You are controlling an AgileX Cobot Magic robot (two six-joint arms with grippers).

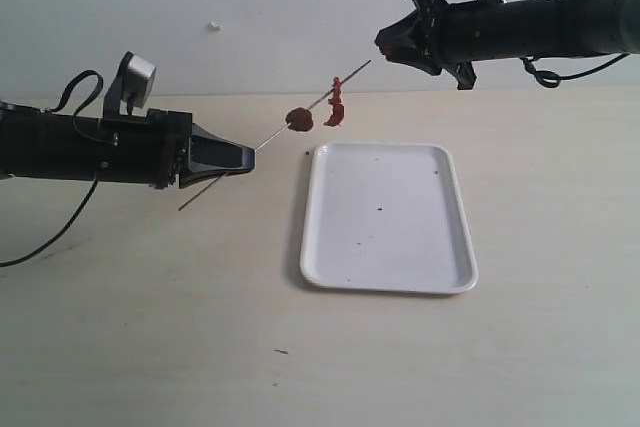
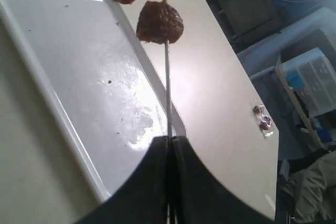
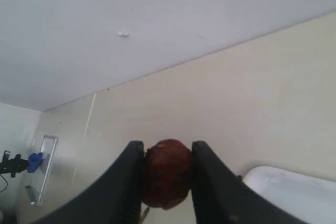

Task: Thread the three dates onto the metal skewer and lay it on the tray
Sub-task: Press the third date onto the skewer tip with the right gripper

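The third date (image 3: 167, 174) looks soft and sticky, best pinched by its sides. The right gripper (image 1: 385, 44) holds it so, jaws narrowed onto it, near the tip of the skewer (image 1: 270, 137). The left gripper (image 1: 245, 155) is clamped tight on that thin, stiff rod, which carries two dates (image 1: 299, 119) in the air beside the tray (image 1: 390, 227).

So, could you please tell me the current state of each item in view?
Left gripper: shut on the metal skewer.
Right gripper: shut on the third date.
Metal skewer: held in the air, tilted, two dates threaded on it.
Round date: threaded, lower on the skewer.
Ragged date: threaded, nearer the tip.
Third date: gripped near the skewer tip, not visibly threaded.
Tray: lying flat, no skewer or dates on it.
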